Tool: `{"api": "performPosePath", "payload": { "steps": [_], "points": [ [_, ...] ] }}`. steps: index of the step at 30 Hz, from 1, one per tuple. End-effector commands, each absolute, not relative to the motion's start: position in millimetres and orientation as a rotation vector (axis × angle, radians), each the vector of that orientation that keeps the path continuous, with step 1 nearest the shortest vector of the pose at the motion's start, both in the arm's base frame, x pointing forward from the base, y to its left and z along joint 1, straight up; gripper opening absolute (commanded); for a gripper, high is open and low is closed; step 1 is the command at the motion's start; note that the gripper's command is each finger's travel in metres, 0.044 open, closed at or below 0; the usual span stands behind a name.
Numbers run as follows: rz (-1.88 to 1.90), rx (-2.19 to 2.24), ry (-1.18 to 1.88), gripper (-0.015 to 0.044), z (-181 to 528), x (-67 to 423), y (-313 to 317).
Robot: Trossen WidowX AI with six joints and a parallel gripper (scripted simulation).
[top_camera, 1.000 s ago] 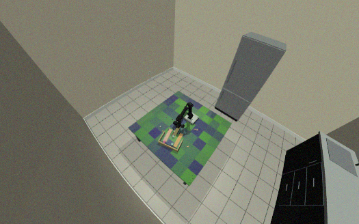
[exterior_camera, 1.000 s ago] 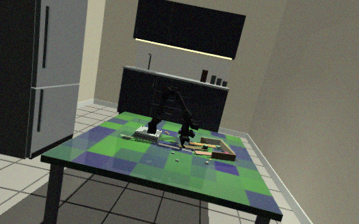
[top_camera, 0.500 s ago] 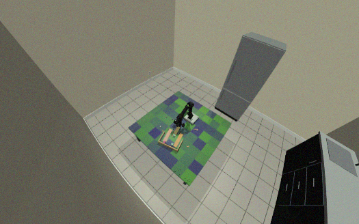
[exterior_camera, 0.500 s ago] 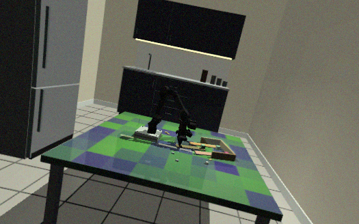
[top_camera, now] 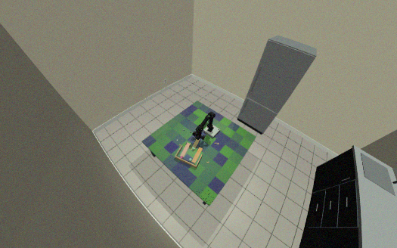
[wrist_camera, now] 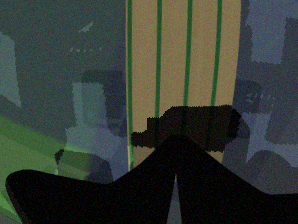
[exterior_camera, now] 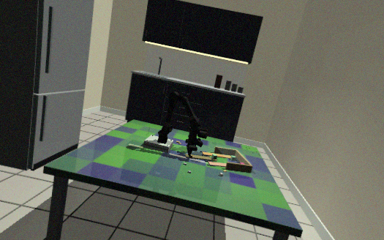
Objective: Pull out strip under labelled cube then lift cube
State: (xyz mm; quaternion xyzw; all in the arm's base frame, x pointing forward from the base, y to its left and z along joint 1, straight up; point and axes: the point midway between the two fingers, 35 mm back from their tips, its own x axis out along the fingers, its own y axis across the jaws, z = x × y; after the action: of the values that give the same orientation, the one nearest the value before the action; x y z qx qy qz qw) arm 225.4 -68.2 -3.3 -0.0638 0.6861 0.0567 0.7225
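Observation:
In the wrist view, a tan strip with green lengthwise lines [wrist_camera: 176,43] runs from the top edge down to my fingertips. My gripper [wrist_camera: 177,143] [exterior_camera: 191,151] [top_camera: 196,139] is low over the table and shut on the near end of this strip. In the exterior view the strip [exterior_camera: 200,156] leads from the gripper toward the wooden tray [exterior_camera: 239,167] [top_camera: 188,162]. The labelled cube is out of the wrist view, and it is too small to pick out in the top and exterior views.
Other strips, one of them orange [exterior_camera: 216,165], lie by the tray's open side. A few small loose cubes [exterior_camera: 189,171] [exterior_camera: 221,175] lie on the green and blue checked table [exterior_camera: 125,161]. The arm's base [exterior_camera: 158,143] stands behind the gripper.

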Motion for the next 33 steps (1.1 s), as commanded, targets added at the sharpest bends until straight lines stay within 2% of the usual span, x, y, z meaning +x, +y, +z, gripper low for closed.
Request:
{"api": "performPosePath", "payload": {
  "steps": [1, 28, 33],
  "points": [
    [0.130, -0.132, 1.547, 0.0000, -9.4, 212.5, -67.5],
    [0.130, -0.132, 1.547, 0.0000, -9.4, 212.5, -67.5],
    [0.129, -0.132, 1.545, 0.0000, 35.7, 221.8, -69.3]
  ]
}}
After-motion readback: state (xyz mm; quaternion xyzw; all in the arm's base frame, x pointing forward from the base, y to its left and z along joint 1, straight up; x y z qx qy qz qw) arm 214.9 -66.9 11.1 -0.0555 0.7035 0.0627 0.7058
